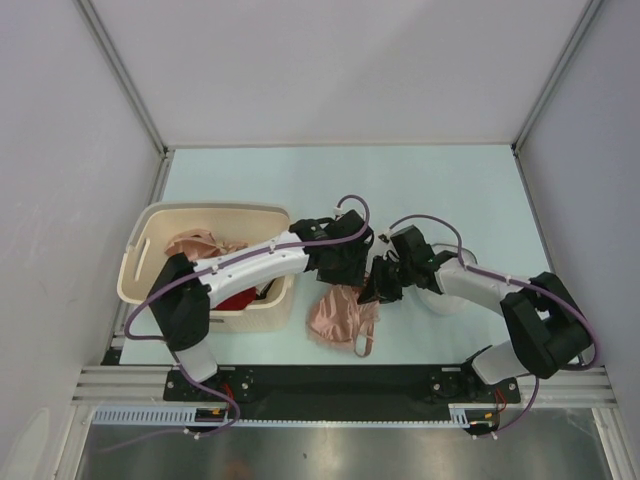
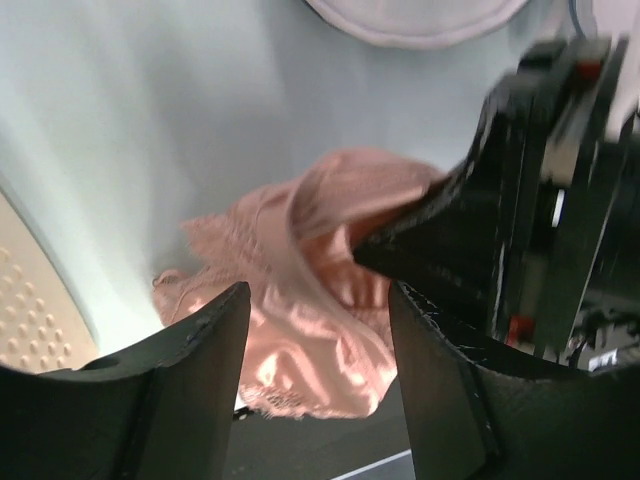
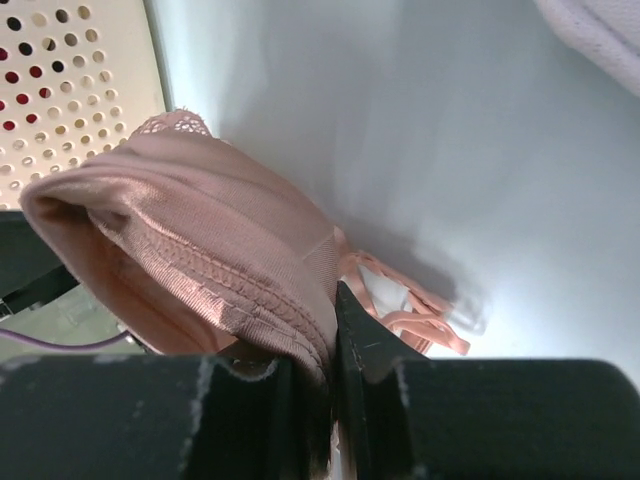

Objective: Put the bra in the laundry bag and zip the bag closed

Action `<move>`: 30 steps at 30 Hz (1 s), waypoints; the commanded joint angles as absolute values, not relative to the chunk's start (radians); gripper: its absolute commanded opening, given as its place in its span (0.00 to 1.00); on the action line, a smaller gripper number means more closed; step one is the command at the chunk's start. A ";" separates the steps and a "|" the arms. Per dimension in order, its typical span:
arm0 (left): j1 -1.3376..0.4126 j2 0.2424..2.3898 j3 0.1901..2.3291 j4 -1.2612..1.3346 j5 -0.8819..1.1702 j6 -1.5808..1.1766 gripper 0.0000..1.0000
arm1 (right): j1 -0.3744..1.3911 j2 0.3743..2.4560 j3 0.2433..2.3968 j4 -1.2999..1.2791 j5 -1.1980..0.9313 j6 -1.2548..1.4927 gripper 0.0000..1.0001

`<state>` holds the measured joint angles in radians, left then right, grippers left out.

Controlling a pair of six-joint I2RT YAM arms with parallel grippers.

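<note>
While pinching the bra (image 3: pixel 200 240) in the right end effector (image 3: pixel 335 325), left end effector (image 2: pixel 320 320) spread apart, risks satin slipping or straps (image 3: pixel 410 310) snagging outside the laundry bag (image 2: pixel 415 20).

A pale blue table (image 1: pixel 420 190) is enclosed behind and at both sides by plain grey panels (image 1: pixel 340 70), evenly lit.

One bra (image 1: pixel 340 315), one laundry bag (image 1: pixel 438 304), one basket (image 1: pixel 150 240), two arms (image 1: pixel 250 262) (image 1: pixel 480 285).
</note>
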<state>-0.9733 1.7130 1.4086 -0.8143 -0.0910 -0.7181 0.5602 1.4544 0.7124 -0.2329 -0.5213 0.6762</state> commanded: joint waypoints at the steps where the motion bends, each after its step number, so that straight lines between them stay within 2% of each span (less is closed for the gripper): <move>1: -0.982 1.750 1.497 -0.831 -0.146 -0.799 0.61 | 0.587 1.407 0.707 -0.179 -0.465 0.721 0.17; 4: -0.982 1.761 1.494 -0.841 -0.150 -0.821 0.58 | 0.589 1.394 0.699 -0.179 -0.460 0.726 0.17; 10: -0.983 1.789 1.488 -0.842 -0.143 -0.813 0.33 | 0.584 1.367 0.689 -0.192 -0.448 0.721 0.17; 12: -0.983 1.781 1.467 -0.841 -0.140 -0.810 0.28 | 0.580 1.358 0.684 -0.190 -0.451 0.713 0.17; 18: -0.982 1.691 1.445 -0.836 -0.144 -0.744 0.00 | 0.592 1.322 0.667 -0.210 -0.408 0.634 0.17; 26: -0.982 1.560 1.488 -0.951 -0.192 -0.726 0.00 | 0.735 1.209 0.709 -0.317 -0.171 0.419 0.20; 30: -0.970 1.545 1.529 -0.994 -0.172 -0.778 0.00 | 0.828 1.160 0.670 -0.279 -0.071 0.400 0.19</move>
